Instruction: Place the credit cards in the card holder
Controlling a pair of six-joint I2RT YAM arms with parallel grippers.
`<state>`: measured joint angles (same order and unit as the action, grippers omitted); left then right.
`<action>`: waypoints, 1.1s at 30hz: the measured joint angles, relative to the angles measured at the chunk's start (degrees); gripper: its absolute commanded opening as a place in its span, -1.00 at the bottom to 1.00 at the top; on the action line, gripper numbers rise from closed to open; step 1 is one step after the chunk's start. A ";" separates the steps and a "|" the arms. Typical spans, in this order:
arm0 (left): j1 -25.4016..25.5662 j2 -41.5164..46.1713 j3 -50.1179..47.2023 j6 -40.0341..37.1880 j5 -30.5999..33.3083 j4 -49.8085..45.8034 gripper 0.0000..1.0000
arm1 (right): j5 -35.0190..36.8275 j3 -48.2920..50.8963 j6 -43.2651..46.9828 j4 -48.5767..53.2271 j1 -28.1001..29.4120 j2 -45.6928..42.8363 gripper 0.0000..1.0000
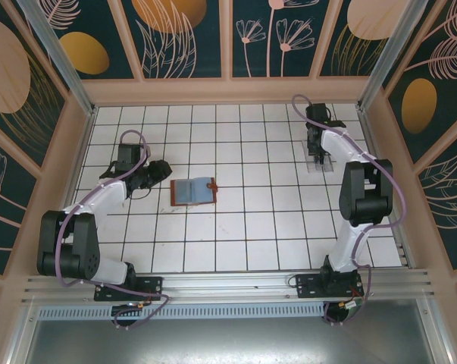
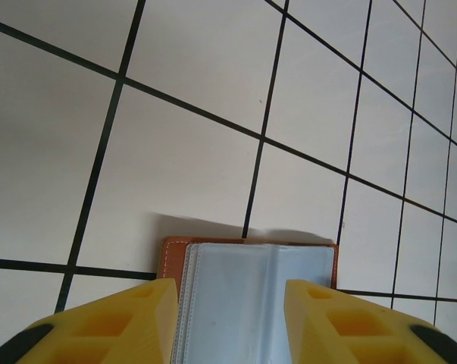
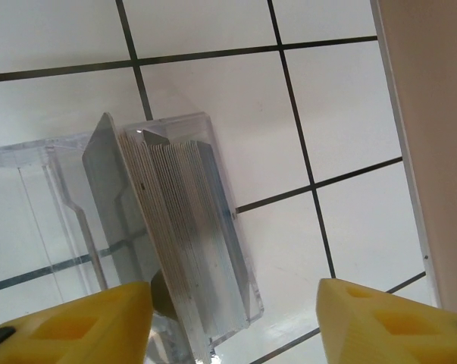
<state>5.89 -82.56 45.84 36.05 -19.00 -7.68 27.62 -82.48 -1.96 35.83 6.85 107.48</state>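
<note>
Left of centre on white tiled surface (image 1: 251, 235): reddish-brown leather-look folding card holder (image 1: 193, 191), lying open, clear sleeves up.
Left claw (image 2: 230, 326): partway open above holder's near edge, gripping nothing.
Far right: pale grey credit cards (image 3: 179, 220) stacked upright in clear plastic box (image 3: 39, 182).
Right claw (image 3: 234, 322): open, either side of stack, gripping nothing.

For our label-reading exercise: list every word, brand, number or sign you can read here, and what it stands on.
There are none to read.
The card holder has blank clear sleeves.
The cards sit nearly edge-on in a clear stand, no print visible.
The walls carry only flower patterns.
</note>
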 measured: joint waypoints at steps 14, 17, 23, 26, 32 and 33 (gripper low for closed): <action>0.00 -2.89 0.00 0.07 -1.36 0.17 -0.17 | -2.84 0.00 0.66 -0.02 -0.02 0.02 -0.39; 0.00 -3.56 0.00 0.04 -1.57 0.15 -0.17 | -3.67 0.00 0.42 0.00 -0.02 0.04 -0.34; 0.00 -4.20 0.02 0.02 -1.60 0.15 -0.16 | -6.36 -0.15 0.22 -0.02 -0.02 0.02 -0.24; 0.00 -4.24 0.07 0.02 -1.60 0.15 -0.16 | -8.72 -0.17 0.11 -0.04 -0.02 -0.79 -0.20; 0.00 -4.63 0.66 0.00 -1.77 0.20 -0.15 | -13.20 -0.22 0.13 -0.02 -0.02 -2.23 -0.20; 0.00 -4.76 0.68 0.00 -1.84 0.17 -0.15 | -14.01 -0.26 0.13 -0.02 -0.02 -2.23 -0.20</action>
<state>5.89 -87.33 46.52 36.05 -20.84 -7.51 13.61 -82.74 -1.83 35.81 6.83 105.25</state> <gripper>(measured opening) 0.424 0.399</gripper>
